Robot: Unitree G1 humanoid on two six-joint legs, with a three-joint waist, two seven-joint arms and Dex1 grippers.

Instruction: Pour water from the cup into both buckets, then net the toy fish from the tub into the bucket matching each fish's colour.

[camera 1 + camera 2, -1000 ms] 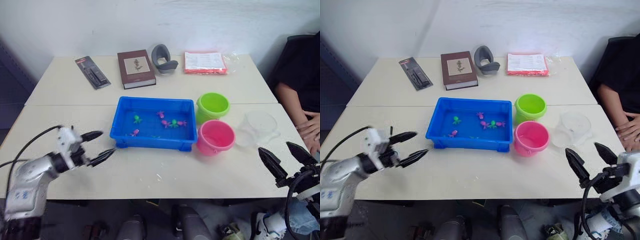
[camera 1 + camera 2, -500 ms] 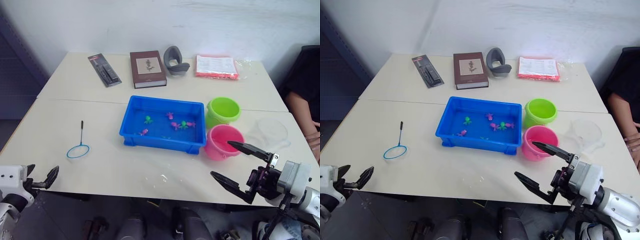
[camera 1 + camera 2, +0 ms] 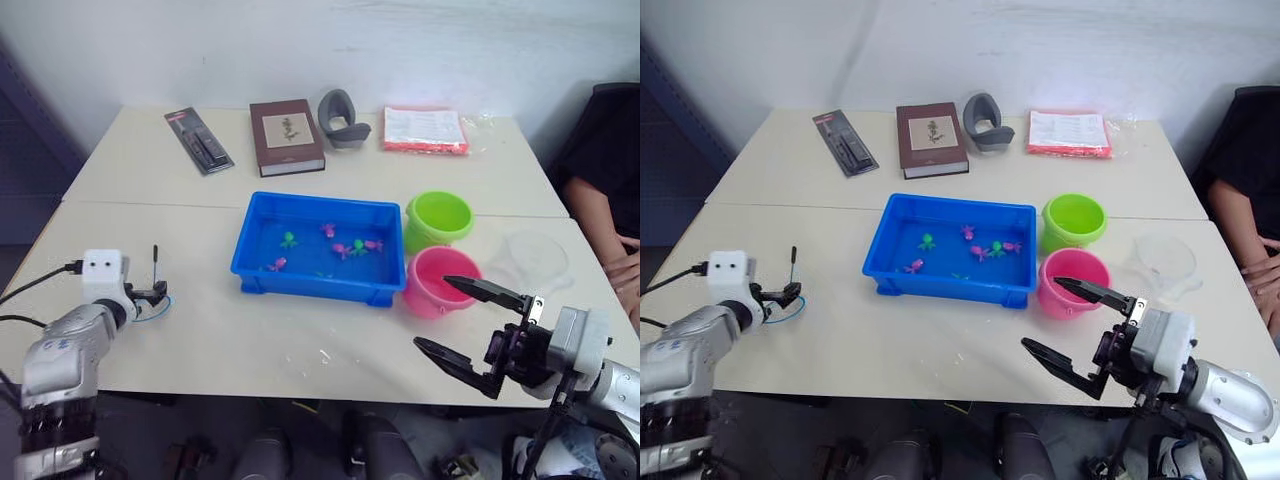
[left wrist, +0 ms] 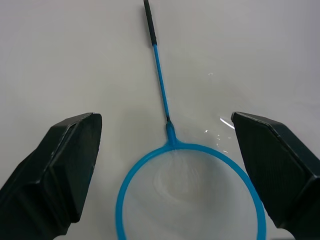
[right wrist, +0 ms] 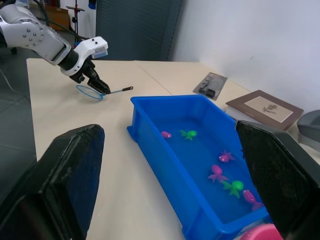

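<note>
The blue tub (image 3: pixel 305 284) stands mid-table with water and several tiny pink and green toy fish (image 3: pixel 345 246) in it. To its right are the lime green bucket (image 3: pixel 438 236) and, nearer me, the pink bucket (image 3: pixel 420 298). Right of those stands the clear cup (image 3: pixel 535 258). On the table's left side lies the net (image 4: pixel 190 192), its hoop between the fingers (image 4: pixel 55 175) of my open left gripper (image 3: pixel 158 295), handle (image 4: pixel 157 60) pointing away. My right gripper (image 3: pixel 432 312) hovers open, front of the pink bucket, empty.
Along the far edge lie a black packaged item (image 3: pixel 198 142), a brown book (image 3: pixel 287 137), a grey curved object (image 3: pixel 340 118) and a red-edged packet of papers (image 3: pixel 425 128). A person's arm (image 3: pixel 610 245) rests at the table's right edge, beside the cup.
The camera view has shifted. My left gripper has moved down and across and now straddles the net's hoop. The right gripper has moved across and slightly up.
</note>
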